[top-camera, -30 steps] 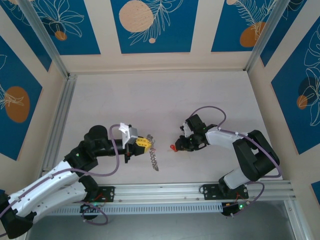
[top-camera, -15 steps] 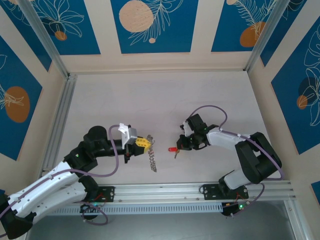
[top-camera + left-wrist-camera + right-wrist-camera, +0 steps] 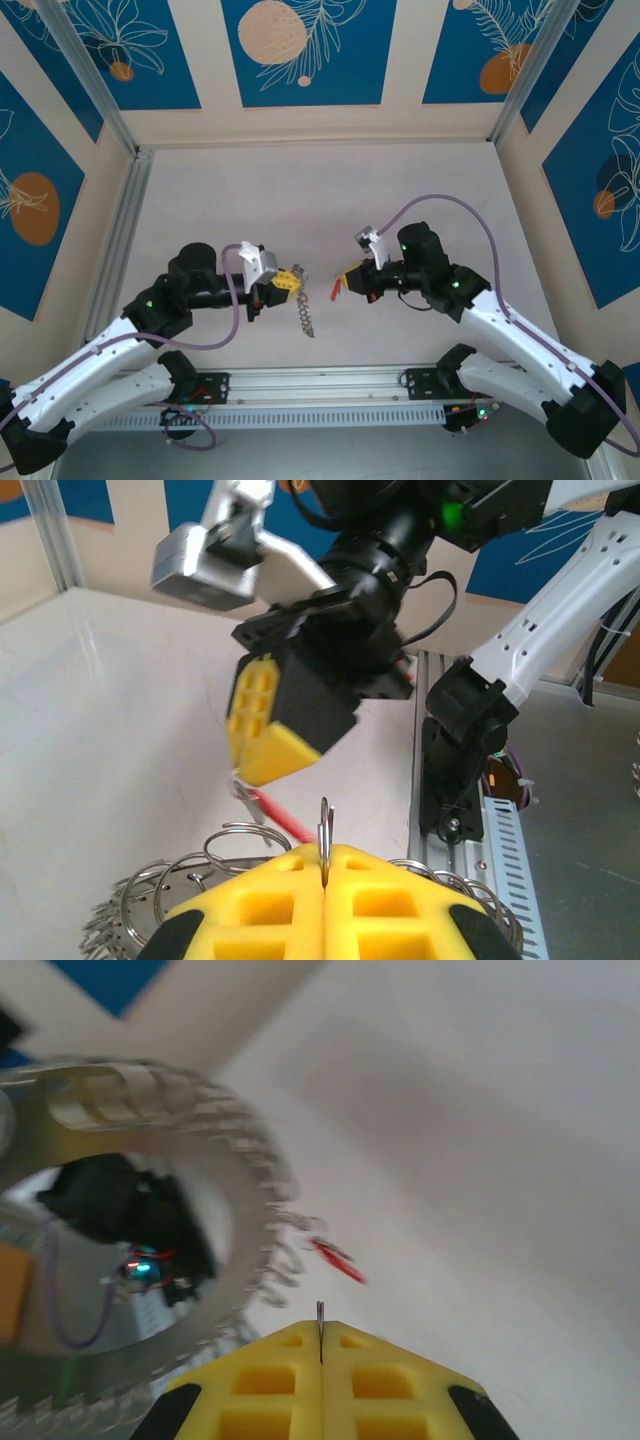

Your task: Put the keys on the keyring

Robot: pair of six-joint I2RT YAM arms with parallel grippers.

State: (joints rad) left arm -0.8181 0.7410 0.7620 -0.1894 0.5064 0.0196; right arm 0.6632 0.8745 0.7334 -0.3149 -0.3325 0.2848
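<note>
Keyring [image 3: 325,830]: was pinched edge-on in the closed left gripper [image 3: 287,282]. Small metal rings: a row hung along the keyring. Red-headed key [image 3: 336,290]: was clamped in the closed right gripper [image 3: 348,278], just right of the keyring and apart from it. Threading it appeared outstanding.

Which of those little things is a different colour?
The red-headed key, pinched at the right gripper's tip; the others are silvery grey metal rings, dangling from the keyring in the left gripper.
</note>
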